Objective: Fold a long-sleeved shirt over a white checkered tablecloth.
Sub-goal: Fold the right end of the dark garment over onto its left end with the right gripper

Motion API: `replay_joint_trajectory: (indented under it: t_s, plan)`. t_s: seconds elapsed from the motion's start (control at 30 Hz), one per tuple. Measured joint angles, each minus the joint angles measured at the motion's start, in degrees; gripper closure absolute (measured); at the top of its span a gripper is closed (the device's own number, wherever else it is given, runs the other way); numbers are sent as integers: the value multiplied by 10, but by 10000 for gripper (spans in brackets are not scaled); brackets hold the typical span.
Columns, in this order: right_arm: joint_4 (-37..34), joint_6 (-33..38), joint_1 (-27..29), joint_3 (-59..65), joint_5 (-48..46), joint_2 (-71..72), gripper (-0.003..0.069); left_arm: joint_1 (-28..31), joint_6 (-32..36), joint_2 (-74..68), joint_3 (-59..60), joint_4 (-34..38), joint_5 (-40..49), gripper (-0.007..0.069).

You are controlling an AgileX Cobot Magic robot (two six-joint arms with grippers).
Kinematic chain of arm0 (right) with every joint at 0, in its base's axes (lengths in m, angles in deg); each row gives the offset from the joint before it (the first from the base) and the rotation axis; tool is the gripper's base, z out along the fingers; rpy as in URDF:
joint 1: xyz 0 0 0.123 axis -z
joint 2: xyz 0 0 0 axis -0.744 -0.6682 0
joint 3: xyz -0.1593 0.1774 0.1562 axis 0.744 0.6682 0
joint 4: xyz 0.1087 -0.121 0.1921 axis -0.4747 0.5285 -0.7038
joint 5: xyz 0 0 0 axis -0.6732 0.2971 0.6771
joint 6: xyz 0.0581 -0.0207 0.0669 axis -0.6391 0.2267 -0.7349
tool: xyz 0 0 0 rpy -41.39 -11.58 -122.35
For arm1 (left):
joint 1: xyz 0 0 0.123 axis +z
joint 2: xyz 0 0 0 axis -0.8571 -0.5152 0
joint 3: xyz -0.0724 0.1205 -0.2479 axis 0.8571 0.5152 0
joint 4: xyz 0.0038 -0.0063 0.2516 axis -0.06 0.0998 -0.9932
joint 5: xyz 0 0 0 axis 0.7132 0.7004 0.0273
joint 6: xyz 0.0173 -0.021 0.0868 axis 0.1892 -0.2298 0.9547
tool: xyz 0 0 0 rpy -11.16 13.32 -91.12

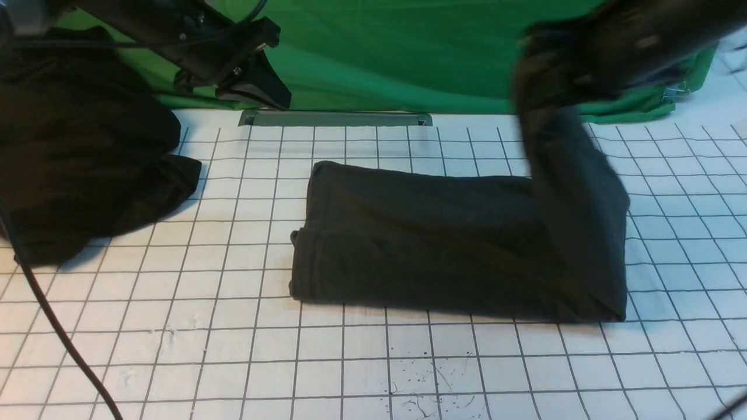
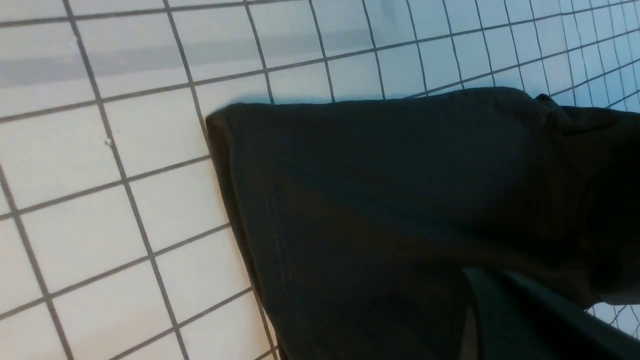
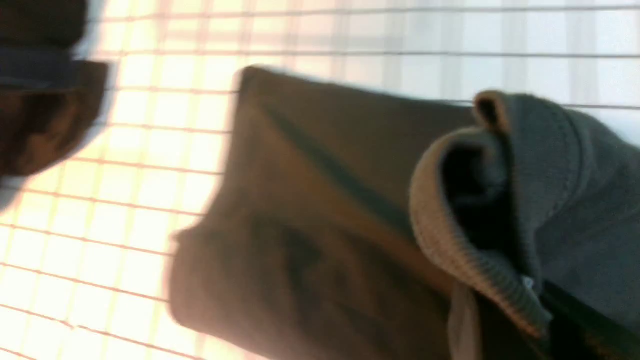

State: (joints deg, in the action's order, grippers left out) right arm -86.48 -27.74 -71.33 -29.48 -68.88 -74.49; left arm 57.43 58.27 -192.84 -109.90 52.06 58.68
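The long-sleeved shirt [image 1: 420, 233] lies folded into a long dark band across the middle of the white checkered tablecloth [image 1: 233, 350]. Its right end rises off the cloth as a hanging strip [image 1: 560, 175]. My right gripper [image 1: 545, 55], blurred at the upper right, is shut on that end. In the right wrist view a ribbed edge [image 3: 450, 260] of the shirt [image 3: 325, 225] curls at the jaws. My left gripper [image 1: 262, 87] hangs above the table's far edge, apart from the shirt. The left wrist view shows the hem end [image 2: 400, 200] and one dark finger [image 2: 500, 320]; its jaws are too dark to read.
A blacker heap of cloth [image 1: 76, 157] sits at the far left on the tablecloth. A green cloth [image 1: 408, 52] hangs behind the table, with a grey bar [image 1: 335, 118] at its foot. A black cable [image 1: 52, 326] crosses the front left.
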Motion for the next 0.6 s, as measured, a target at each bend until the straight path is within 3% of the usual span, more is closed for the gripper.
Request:
replay_joint_trajectory:
  t_s: [0.13,0.27,0.6]
  plan:
    - [1,-18,-85,0,127,-97,622,0,0,-7,0,1,0,623]
    - [0,-21,-128,1,211,-154,613,0,0,-7,0,1,0,623]
    - [-1,-31,-172,1,343,-242,529,0,0,-7,0,1,0,623]
